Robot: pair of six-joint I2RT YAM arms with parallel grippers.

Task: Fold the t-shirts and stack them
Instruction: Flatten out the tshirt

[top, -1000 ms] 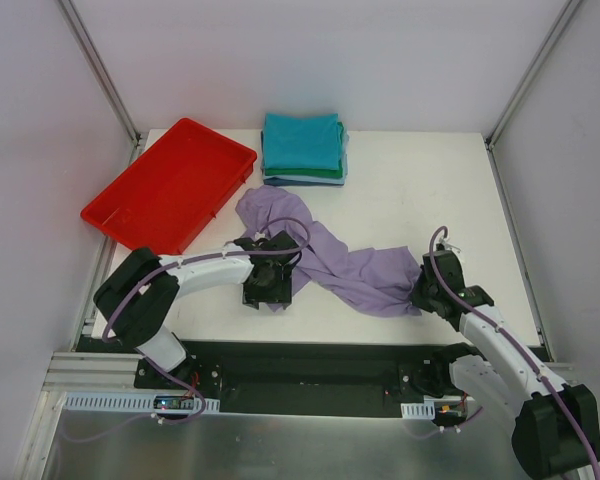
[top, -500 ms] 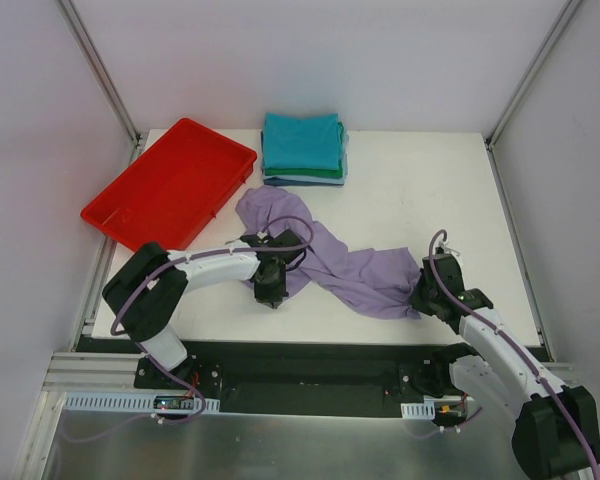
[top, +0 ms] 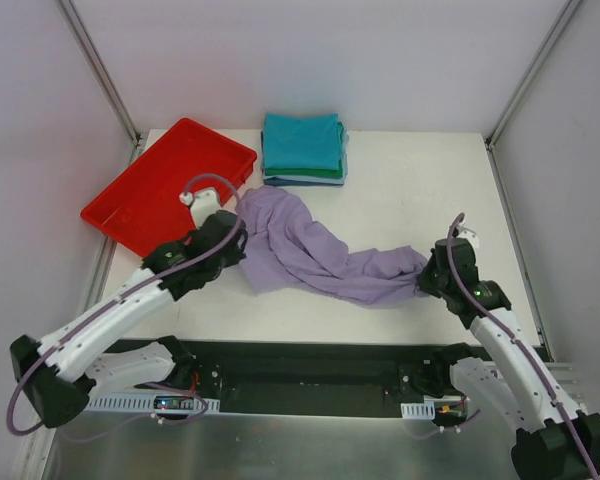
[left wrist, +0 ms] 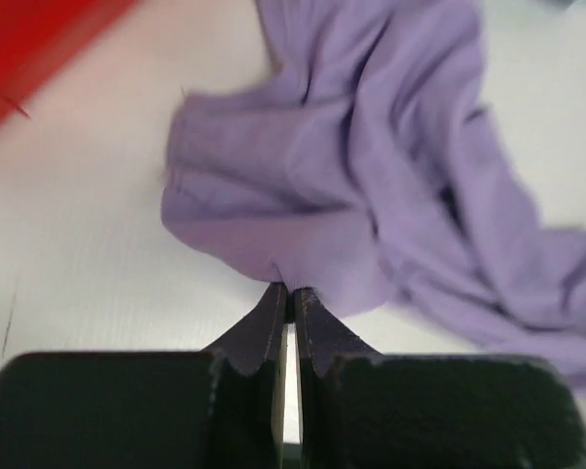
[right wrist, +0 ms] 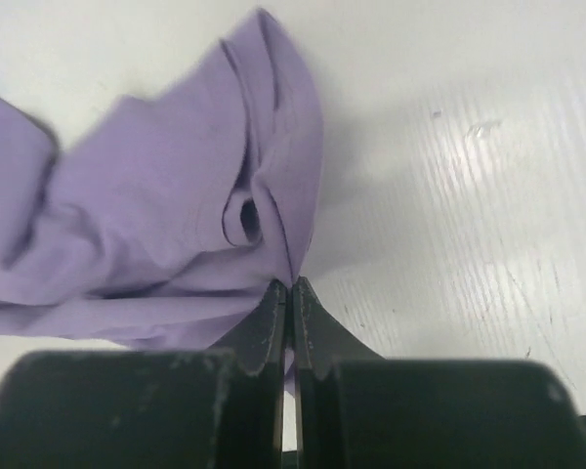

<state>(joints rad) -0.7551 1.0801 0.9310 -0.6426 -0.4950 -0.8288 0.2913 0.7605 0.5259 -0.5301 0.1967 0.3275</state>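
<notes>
Shirt: a crumpled lavender-purple cotton t-shirt point(top: 310, 252) is lying stretched across the white table point(top: 420, 180), just in front of the stack of folded teal, green and blue tees point(top: 302, 148).
Left gripper point(left wrist: 285, 290): its fingers are pinching the shirt's left edge.
Right gripper point(right wrist: 291, 285): its fingers are pinching the shirt's right end.

From overhead, the left gripper point(left wrist: 287, 298) is hidden under the left arm point(top: 202, 252) where it meets the lavender shirt point(top: 310, 255). The folded shirts point(top: 305, 177) beneath the teal shirt point(top: 300, 140) show only thin near edges. The left wrist view is blurred; its edges cut off the red tray point(left wrist: 34, 44), far left, and the lavender shirt, right.
</notes>
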